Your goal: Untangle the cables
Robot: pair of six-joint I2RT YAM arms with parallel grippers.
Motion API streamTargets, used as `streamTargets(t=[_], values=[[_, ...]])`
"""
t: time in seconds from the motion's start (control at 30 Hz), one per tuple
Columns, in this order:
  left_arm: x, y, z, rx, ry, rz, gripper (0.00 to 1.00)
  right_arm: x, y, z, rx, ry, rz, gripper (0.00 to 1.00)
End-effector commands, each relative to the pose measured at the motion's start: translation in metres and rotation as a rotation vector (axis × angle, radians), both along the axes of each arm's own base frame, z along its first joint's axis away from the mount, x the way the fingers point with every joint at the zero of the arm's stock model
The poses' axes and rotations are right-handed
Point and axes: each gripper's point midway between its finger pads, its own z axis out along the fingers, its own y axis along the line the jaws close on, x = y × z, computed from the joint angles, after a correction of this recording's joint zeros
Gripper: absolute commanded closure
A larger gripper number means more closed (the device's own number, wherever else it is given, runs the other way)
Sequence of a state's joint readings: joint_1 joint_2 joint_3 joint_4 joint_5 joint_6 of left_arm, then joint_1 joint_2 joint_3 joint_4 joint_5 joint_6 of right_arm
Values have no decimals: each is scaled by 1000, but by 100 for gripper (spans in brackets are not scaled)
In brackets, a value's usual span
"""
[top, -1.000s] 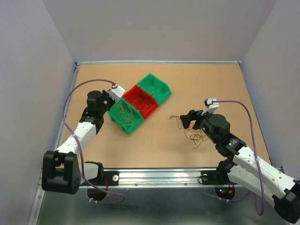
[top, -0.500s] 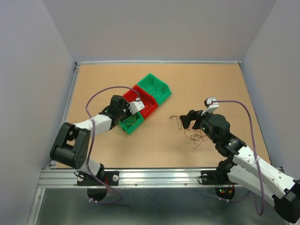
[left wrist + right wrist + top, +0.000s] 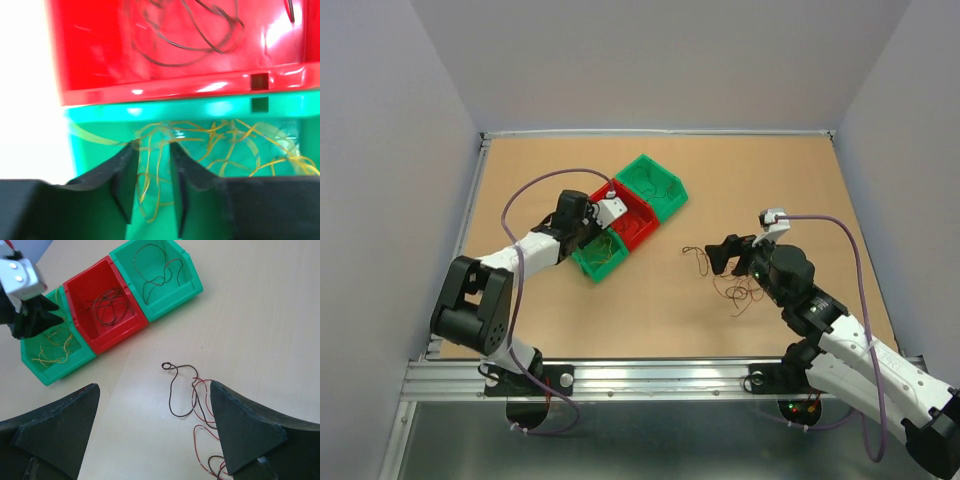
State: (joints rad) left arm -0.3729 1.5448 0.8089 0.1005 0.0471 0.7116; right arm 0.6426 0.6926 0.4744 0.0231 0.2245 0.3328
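A loose clump of red and dark brown cables (image 3: 735, 285) lies on the table; in the right wrist view a dark brown strand (image 3: 176, 390) and red strands (image 3: 200, 407) show. My right gripper (image 3: 722, 258) (image 3: 155, 440) is wide open high above the clump, holding nothing. My left gripper (image 3: 598, 230) (image 3: 152, 146) reaches into the near green bin (image 3: 588, 268), its jaws a narrow gap apart. Yellow cables (image 3: 225, 135) lie in that bin, and some strands show through the gap. The left gripper also shows in the right wrist view (image 3: 42, 315).
Three bins stand in a diagonal row: the near green bin (image 3: 50, 376) with yellow cables (image 3: 52, 347), a red bin (image 3: 642, 232) (image 3: 120, 332) with dark cables (image 3: 107, 305), and a far green bin (image 3: 670, 200) (image 3: 172, 305) with a dark cable (image 3: 157, 270).
The left arm has lowered its gripper into the near green bin. The right arm and the table clump have hardly moved.
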Motion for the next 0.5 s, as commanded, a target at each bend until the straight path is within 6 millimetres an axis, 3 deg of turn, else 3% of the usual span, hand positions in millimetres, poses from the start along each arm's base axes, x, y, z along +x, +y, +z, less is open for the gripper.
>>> streamTargets(t=[0.0, 0.17, 0.2, 0.33, 0.47], values=[[3, 3, 51, -54, -105, 58, 54, 2, 3, 17, 30, -42, 9, 4], [2, 13, 87, -65, -164, 113, 48, 2, 4, 17, 32, -41, 13, 4], [-5, 15, 85, -59, -137, 114, 48, 2, 4, 16, 30, -39, 11, 4], [-15, 4, 112, -126, -157, 64, 40, 2, 4, 16, 31, -37, 16, 3], [-24, -5, 123, -155, -155, 26, 34, 2, 7, 13, 35, -21, 23, 3]])
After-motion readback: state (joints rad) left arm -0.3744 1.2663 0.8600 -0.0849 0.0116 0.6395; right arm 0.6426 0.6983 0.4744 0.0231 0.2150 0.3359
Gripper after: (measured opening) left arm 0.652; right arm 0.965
